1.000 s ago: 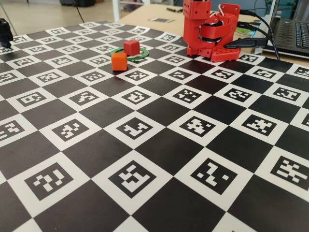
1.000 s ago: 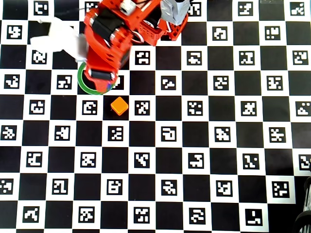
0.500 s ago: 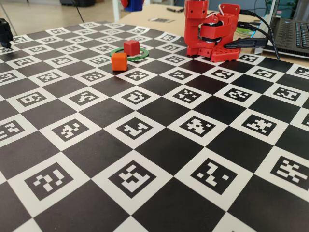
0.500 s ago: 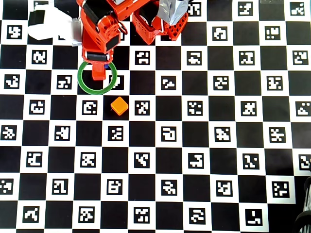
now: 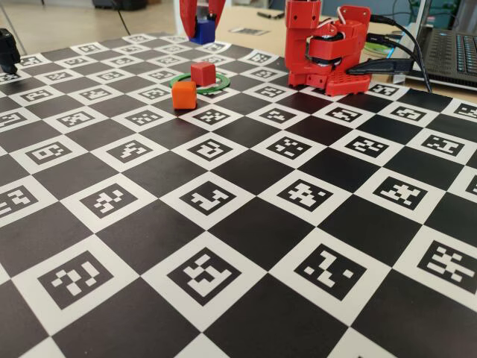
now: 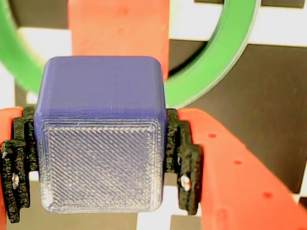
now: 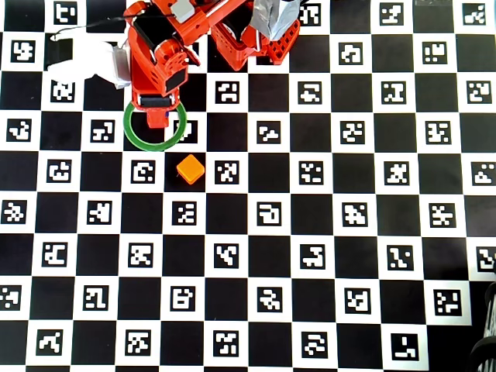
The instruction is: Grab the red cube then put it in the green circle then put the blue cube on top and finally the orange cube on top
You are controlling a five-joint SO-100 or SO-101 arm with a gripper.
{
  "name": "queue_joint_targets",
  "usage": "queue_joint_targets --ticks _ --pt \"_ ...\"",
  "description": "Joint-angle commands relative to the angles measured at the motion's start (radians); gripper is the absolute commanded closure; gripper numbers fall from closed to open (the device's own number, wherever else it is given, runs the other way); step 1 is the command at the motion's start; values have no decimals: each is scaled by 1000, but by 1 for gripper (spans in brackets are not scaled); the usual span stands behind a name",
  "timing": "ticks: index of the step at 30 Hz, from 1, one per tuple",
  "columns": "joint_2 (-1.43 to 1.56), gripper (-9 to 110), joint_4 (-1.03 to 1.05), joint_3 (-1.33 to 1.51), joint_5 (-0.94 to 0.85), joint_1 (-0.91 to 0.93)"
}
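My gripper (image 6: 100,163) is shut on the blue cube (image 6: 100,139), which sits squarely between the black pads (image 6: 184,160). In the fixed view the gripper (image 5: 202,28) holds the blue cube (image 5: 203,30) in the air, behind and above the green circle (image 5: 179,79). The red cube (image 5: 202,73) stands inside that ring. From the wrist, the red cube (image 6: 117,28) appears just beyond the blue one, with the green circle (image 6: 230,62) curving round it. The orange cube (image 5: 184,94) rests on the board beside the ring. Seen from overhead, the orange cube (image 7: 190,168) lies below the green circle (image 7: 155,148).
The red arm base (image 5: 328,56) stands at the back of the checkered marker board (image 5: 223,224). A laptop (image 5: 451,48) and cables (image 5: 395,66) lie at the back right. A black object (image 5: 7,48) sits at the left edge, and white material (image 7: 85,58) lies left of the arm.
The gripper with the blue cube has come down into the fixed view, toward the red cube in the ring. Overhead, the arm has shifted slightly over the ring's top.
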Motion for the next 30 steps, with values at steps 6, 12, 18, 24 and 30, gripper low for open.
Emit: queue_joint_targets --ticks 6,12,18,24,30 --pt "-15 96 -72 28 -20 23" --pt "-48 96 -107 38 -20 29" --pt "-60 96 -124 38 -20 32" --pt "-63 96 -135 49 -26 35" --pt "-63 96 -150 64 -32 40"
